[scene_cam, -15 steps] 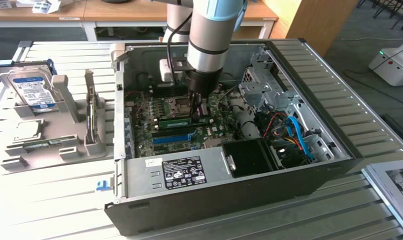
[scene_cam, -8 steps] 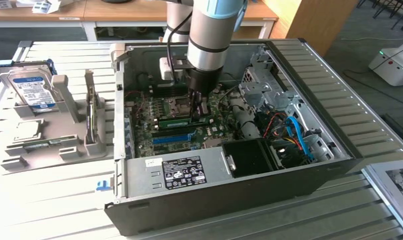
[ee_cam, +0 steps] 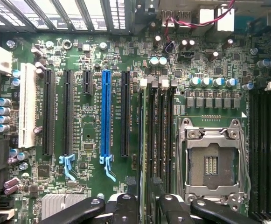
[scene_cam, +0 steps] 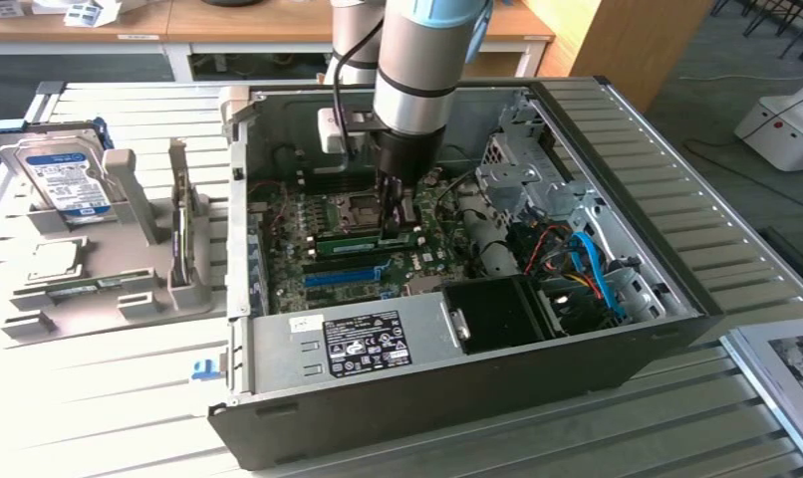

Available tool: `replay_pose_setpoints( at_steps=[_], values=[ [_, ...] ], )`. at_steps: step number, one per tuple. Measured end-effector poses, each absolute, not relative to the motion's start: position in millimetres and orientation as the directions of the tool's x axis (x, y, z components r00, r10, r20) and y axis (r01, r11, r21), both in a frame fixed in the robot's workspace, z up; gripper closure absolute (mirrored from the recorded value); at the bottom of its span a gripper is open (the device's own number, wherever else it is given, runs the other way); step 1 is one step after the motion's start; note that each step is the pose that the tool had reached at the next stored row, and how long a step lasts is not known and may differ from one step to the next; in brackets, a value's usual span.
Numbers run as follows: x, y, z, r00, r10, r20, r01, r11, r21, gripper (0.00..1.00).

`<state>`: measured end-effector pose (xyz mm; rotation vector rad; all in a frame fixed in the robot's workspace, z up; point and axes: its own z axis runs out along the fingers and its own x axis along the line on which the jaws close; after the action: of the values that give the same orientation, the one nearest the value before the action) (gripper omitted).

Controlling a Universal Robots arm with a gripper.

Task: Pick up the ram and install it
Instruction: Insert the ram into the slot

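In the exterior view the ram (scene_cam: 349, 242), a narrow green stick, stands on edge in a slot on the motherboard (scene_cam: 295, 224) inside the open computer case (scene_cam: 641, 249). My gripper (scene_cam: 399, 231) reaches straight down into the case at the ram's end towards the exterior view's right. Seen from the wrist, the ram (ee_cam: 143, 140) is a thin edge running along the memory slots. My gripper (ee_cam: 146, 207) is open, its black fingers (ee_cam: 126, 207) spread on either side of that line. I cannot tell whether the fingers touch the ram.
A blue slot (ee_cam: 106, 119) and the bare processor socket (ee_cam: 212, 163) flank the memory slots. The power supply (scene_cam: 362, 344), a fan box (scene_cam: 501, 314) and cables (scene_cam: 581, 269) crowd the case. A grey rack (scene_cam: 110, 289) outside holds a hard drive (scene_cam: 59, 179) and a silver chip (scene_cam: 56, 261).
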<state>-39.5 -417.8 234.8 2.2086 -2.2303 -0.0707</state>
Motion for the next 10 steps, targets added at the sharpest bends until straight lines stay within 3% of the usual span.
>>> replay_pose_setpoints(
  at_steps=[10],
  values=[
    [-39.5, -417.8, 247.4, -0.010, -1.000, -0.028, -0.999, 0.009, 0.036, 0.75]
  ],
)
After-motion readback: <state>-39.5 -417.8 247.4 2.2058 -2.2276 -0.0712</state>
